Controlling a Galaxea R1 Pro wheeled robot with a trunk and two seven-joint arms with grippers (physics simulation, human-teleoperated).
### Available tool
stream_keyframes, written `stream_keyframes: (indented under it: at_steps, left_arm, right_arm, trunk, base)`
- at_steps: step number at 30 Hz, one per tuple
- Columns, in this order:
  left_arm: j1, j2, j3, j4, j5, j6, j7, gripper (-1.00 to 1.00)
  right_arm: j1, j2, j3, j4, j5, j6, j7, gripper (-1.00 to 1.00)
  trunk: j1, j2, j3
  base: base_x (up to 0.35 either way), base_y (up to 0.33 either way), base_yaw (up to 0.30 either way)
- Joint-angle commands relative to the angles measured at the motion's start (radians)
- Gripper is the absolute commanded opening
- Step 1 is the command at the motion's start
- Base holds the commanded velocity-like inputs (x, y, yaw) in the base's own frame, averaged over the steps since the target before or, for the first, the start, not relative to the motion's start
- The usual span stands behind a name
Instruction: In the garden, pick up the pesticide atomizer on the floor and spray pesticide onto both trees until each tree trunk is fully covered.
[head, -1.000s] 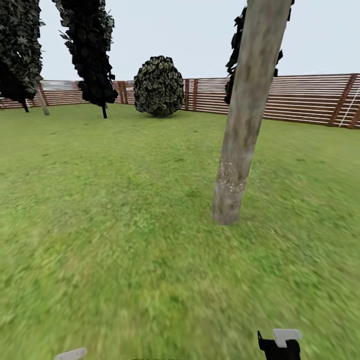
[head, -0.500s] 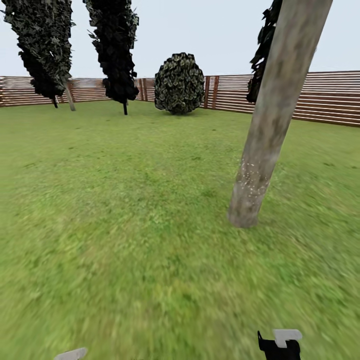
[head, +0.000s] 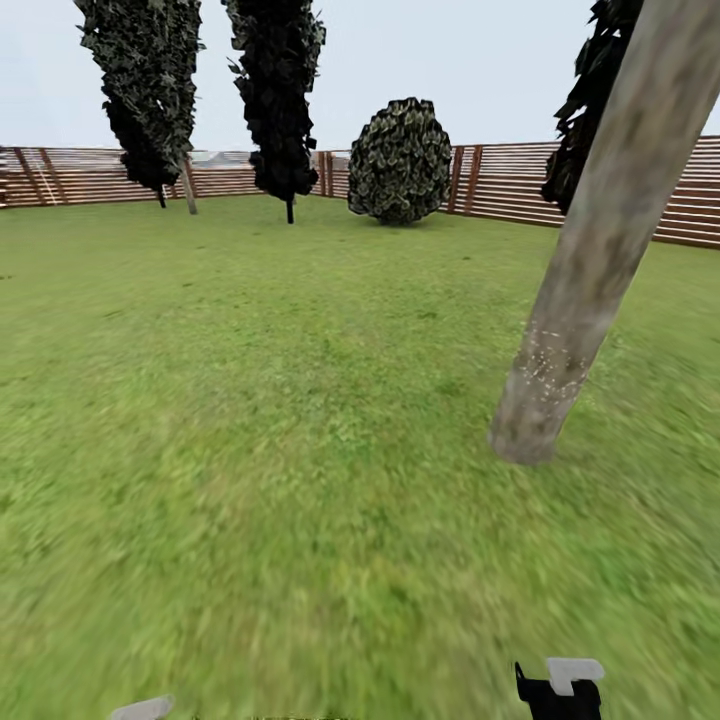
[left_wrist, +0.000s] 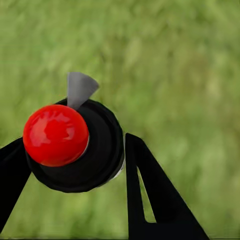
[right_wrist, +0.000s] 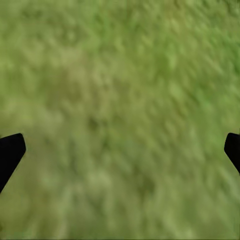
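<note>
Head view: a thick tree trunk (head: 590, 270) rises at right from the lawn (head: 250, 450), white specks near its base; the slatted fence (head: 90, 172) runs far behind.

Left wrist view: the left gripper (left_wrist: 70, 165) is clamped around the pesticide atomizer (left_wrist: 75, 145), red-capped.

Right wrist view: the right gripper (right_wrist: 120, 150) is spread wide, empty, over grass.

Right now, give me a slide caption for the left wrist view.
Left gripper closed around the pesticide atomizer, red knob facing the camera, above blurred lawn.

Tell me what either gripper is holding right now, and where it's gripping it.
The left gripper holds the pesticide atomizer, its fingers closed on either side of the black body just below the red top. The right gripper is open over grass, holding nothing.
</note>
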Motion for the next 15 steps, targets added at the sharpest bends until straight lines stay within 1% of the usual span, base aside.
stream_keyframes:
  at_steps: [1, 15]
  left_arm:
    - [-0.001, -0.001, -0.001, 0.001, 0.010, -0.003, -0.004, -1.00]
    - [-0.001, -0.004, -0.002, 0.001, 0.010, -0.003, -0.008, -1.00]
  right_arm:
    - [-0.001, 0.000, -0.007, 0.001, 0.011, -0.005, -0.003, 1.00]
    - [-0.001, 0.000, -0.007, 0.001, 0.011, -0.004, -0.003, 1.00]
  trunk:
    - [0.000, 0.000, -0.002]
    - [0.000, 0.000, -0.013]
  base:
    - [0.000, 0.000, 0.242]
    - [0.000, 0.000, 0.242]
